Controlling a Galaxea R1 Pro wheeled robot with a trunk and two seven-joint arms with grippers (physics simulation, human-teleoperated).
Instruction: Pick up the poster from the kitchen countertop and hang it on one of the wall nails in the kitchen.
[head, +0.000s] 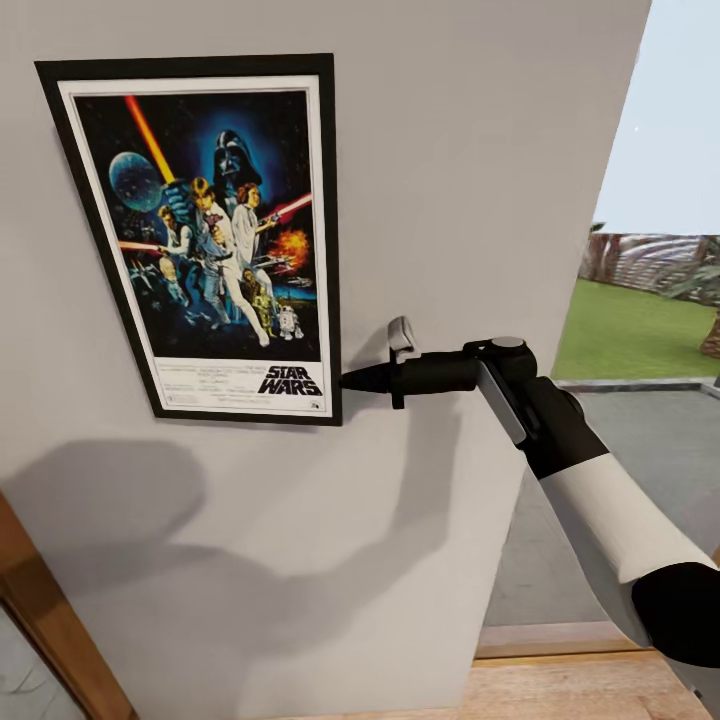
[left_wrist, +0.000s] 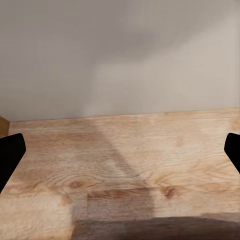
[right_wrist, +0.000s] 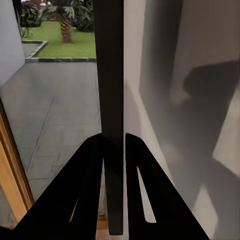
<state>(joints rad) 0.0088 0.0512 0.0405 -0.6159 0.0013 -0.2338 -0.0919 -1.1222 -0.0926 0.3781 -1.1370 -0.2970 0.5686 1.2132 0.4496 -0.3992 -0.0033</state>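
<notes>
Poster (head: 205, 240) up against the light-grey wall (head: 480, 150) in the head view, tilted a touch off square, and the right gripper (head: 352, 379) sits right at its lower right corner. From this angle the fingertips reach the black frame edge, but whether they grip it is hard to call. No nail to be made out; if there is one, the frame hides it.

Over to the left wrist view: wooden floor (left_wrist: 120, 165) and the foot of the wall, the left gripper's fingers (left_wrist: 10, 155) set wide apart at either side with nothing between them.

Right wrist view now, and this settles it: the two dark fingers (right_wrist: 82, 190) are pinched narrow on the frame's edge, seen end-on as a dark strip running straight up between them.

Judgement: carrying is done and the poster is at the wall; what remains is confirming it hangs, then letting go and backing off.
</notes>
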